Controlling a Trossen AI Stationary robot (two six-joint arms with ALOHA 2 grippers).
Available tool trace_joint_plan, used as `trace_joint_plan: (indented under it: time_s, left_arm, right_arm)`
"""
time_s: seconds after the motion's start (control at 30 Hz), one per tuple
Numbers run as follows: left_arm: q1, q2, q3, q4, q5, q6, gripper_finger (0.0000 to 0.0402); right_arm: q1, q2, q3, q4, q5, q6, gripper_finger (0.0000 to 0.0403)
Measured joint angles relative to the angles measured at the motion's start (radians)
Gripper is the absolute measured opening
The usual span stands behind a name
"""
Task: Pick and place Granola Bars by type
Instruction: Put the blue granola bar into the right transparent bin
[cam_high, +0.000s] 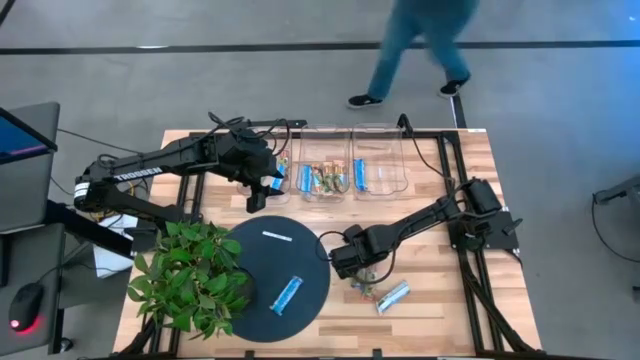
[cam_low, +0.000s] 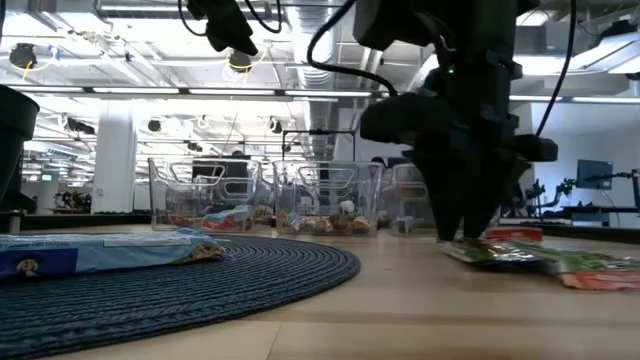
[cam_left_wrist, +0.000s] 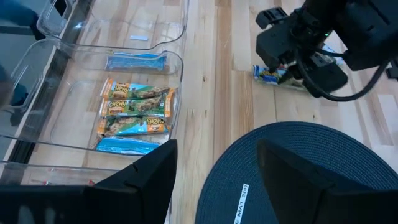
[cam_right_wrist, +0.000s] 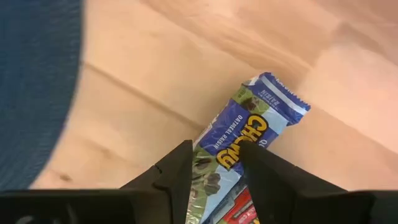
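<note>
On the bare wood beside the round blue mat (cam_high: 275, 275), the right gripper (cam_right_wrist: 214, 168) is lowered with fingers apart over a blue-green granola bar (cam_right_wrist: 242, 146). Light, flat and crinkly, with a slippery wrapper, it is probably best pinched across its narrow middle. More bars (cam_high: 392, 296) are seen just beside it, one blue bar (cam_high: 288, 293) on the mat. Clear bins (cam_left_wrist: 177, 74) are partly filled with sorted bars (cam_left_wrist: 135, 107). The left gripper (cam_left_wrist: 217, 168) is held open near them.

Bare wooden table (cam_high: 430, 320) lies open right of the round blue mat (cam_high: 310, 255). A leafy potted plant (cam_high: 190, 272) crowds the mat's left edge, and clear bins (cam_high: 352, 180) wall the far side.
</note>
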Motion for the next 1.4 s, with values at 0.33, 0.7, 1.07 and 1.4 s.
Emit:
trace_joint_plan:
  time_s: [0.33, 0.7, 1.07, 1.4]
  left_arm:
    - [0.0, 0.0, 0.0, 0.019, -0.02, -0.005, 0.0215]
    - [0.0, 0.0, 0.0, 0.018, -0.027, 0.011, 0.0215]
    - [0.0, 0.0, 0.0, 0.012, -0.027, 0.021, 0.0215]
    - [0.0, 0.0, 0.0, 0.005, -0.026, 0.015, 0.0215]
  right_arm:
    - [-0.015, -0.047, -0.004, -0.019, 0.014, 0.001, 0.0177]
    - [-0.056, -0.037, -0.004, -0.013, -0.097, 0.04, 0.0267]
    - [-0.072, -0.037, -0.004, -0.034, -0.152, 0.042, 0.0257]
    - [-0.108, 0.029, -0.001, 0.0, -0.217, -0.032, 0.0229]
